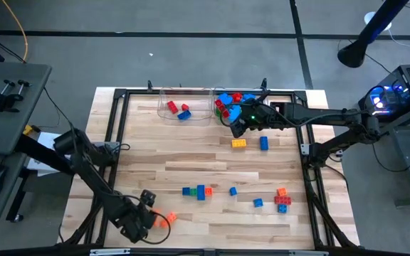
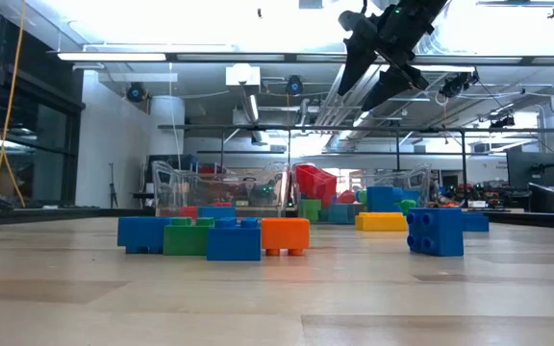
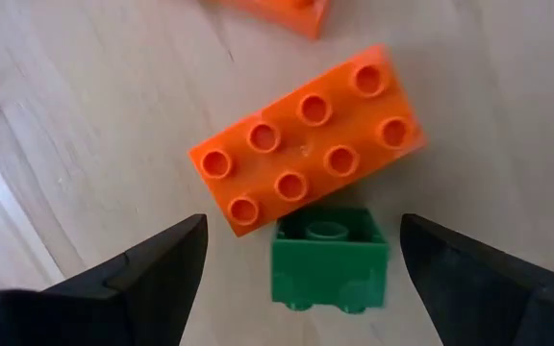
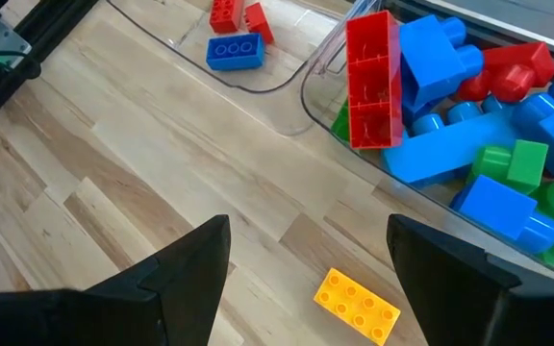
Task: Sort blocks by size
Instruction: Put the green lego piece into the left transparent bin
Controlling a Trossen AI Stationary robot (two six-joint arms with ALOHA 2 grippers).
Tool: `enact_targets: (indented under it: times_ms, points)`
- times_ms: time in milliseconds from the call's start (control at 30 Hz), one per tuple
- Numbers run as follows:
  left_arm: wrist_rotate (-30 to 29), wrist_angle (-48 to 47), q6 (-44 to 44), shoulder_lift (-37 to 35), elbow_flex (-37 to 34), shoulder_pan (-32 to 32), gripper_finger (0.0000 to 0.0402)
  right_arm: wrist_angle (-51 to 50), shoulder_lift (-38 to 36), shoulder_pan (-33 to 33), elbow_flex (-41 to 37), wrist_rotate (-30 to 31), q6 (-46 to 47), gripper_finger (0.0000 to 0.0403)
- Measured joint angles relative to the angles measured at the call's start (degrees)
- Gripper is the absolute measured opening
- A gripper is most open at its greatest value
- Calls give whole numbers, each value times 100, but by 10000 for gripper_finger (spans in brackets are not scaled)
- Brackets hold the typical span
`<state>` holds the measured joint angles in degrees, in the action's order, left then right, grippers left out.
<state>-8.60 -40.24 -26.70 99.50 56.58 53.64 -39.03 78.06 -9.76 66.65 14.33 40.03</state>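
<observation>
The left end effector stands with its fingers wide apart and a green block between them, not yet gripped, low over the near-left corner of the desk; just ahead of its fingertips lies an orange eight-stud brick, the brick's edge overlapping the green one; a second orange piece shows only by its edge — from above, these read as a small orange cluster beside the end effector; the left arm reaches from the desk's left edge, folded down toward that corner.

The right end effector is likewise spread but empty, held high above the desk near the far side; beneath it lies a yellow brick, not touched; the right arm stretches in level from the right edge.

The blocks are scattered: one clear bin at the far edge holds a heap of red, blue and green bricks; a neighbouring bin holds a few red and blue ones; a blue brick lies by the yellow one; a row of blue, green and orange sits mid-desk; more lie toward the near right.

No writing can be read.
</observation>
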Motion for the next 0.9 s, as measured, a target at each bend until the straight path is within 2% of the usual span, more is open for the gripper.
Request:
enact_targets:
  times_ms: [200,333,467,633,800,900]
  points:
    - [46,4,28,108,9,-6,325,-17,0,0,0,-25,27,277]
    - [70,19,31,112,9,-11,300,-20,0,0,0,-26,52,277]
    - [187,50,18,107,5,-33,231,-24,0,4,0,-27,53,277]
    - [220,9,-243,-26,-13,-187,102,-30,0,4,0,-42,46,277]
    - [300,-807,-599,-695,-13,-396,101,-79,0,4,0,-86,45,277]
    - [-175,-1898,-623,-1414,-13,-550,101,-64,0,4,0,-86,-20,277]
